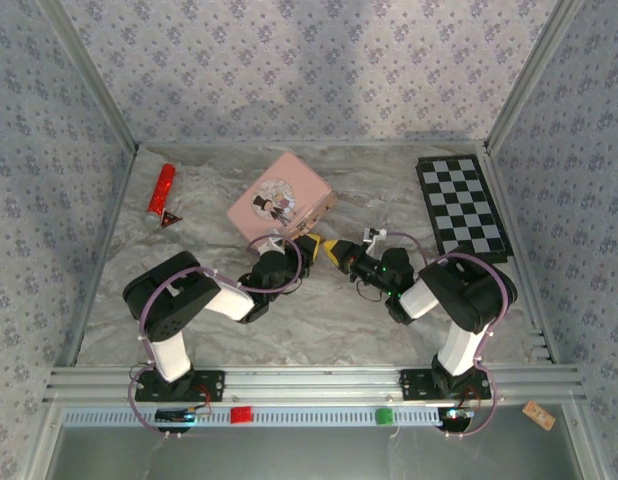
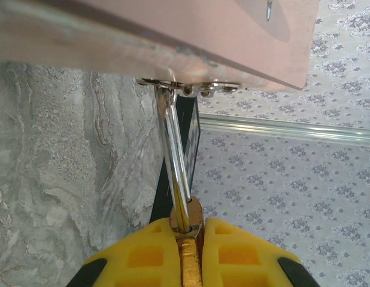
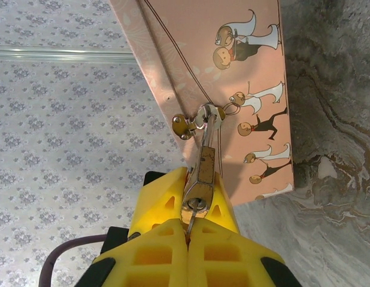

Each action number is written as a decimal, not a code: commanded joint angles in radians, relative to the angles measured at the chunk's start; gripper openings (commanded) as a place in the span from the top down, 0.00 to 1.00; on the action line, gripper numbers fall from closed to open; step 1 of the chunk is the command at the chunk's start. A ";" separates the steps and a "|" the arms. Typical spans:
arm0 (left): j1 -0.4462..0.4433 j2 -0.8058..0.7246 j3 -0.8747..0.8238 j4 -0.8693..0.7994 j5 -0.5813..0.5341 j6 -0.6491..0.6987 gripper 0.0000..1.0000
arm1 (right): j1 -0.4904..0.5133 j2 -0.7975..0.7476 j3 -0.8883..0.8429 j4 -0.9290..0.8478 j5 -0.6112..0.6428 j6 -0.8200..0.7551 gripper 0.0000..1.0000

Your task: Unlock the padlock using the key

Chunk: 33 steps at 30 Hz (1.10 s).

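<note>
My yellow fingers [image 2: 143,257] are matt plastic. The padlock [image 3: 204,170] is brass, its shackle [image 2: 176,173] glossy metal; at twelve o'clock, the pink box [image 2: 173,36] looks smooth.

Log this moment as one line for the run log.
left hand: shut on padlock | right hand: shut on key | key: at keyhole | padlock: hooked through pink box hasp

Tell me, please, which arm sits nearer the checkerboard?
Right. The right arm bends beside the near corner of the checkerboard; the left arm lies well off to its left.
</note>
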 commanded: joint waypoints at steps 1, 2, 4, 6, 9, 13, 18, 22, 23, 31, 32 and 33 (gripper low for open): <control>-0.012 -0.055 0.023 0.174 0.044 -0.023 1.00 | -0.012 0.035 -0.026 -0.064 0.011 -0.027 0.99; -0.012 -0.055 0.023 0.173 0.046 -0.023 1.00 | -0.012 0.037 -0.026 -0.063 0.009 -0.027 1.00; -0.012 -0.052 0.023 0.175 0.046 -0.025 1.00 | -0.014 0.043 -0.023 -0.062 0.009 -0.028 1.00; -0.012 -0.050 0.023 0.179 0.047 -0.026 1.00 | -0.015 0.047 -0.017 -0.063 0.006 -0.029 1.00; -0.012 -0.050 0.027 0.179 0.055 -0.026 1.00 | -0.017 0.053 -0.002 -0.063 0.001 -0.020 1.00; -0.014 -0.050 0.029 0.185 0.062 -0.023 1.00 | -0.024 0.052 0.026 -0.062 -0.012 -0.018 1.00; -0.014 -0.053 0.036 0.178 0.080 -0.017 1.00 | -0.051 0.072 0.056 -0.063 -0.031 -0.018 1.00; -0.015 -0.056 0.030 0.179 0.077 -0.015 1.00 | -0.064 0.082 0.060 -0.063 -0.038 -0.024 1.00; -0.015 -0.058 0.028 0.176 0.078 -0.012 1.00 | -0.065 0.082 0.060 -0.064 -0.038 -0.027 1.00; -0.017 -0.057 0.048 0.145 0.098 -0.008 1.00 | -0.062 0.079 0.067 -0.063 -0.037 -0.026 1.00; -0.020 -0.052 0.051 0.146 0.101 -0.010 1.00 | -0.063 0.080 0.073 -0.063 -0.037 -0.028 1.00; -0.024 -0.048 0.057 0.146 0.103 -0.009 1.00 | -0.067 0.082 0.079 -0.064 -0.034 -0.028 1.00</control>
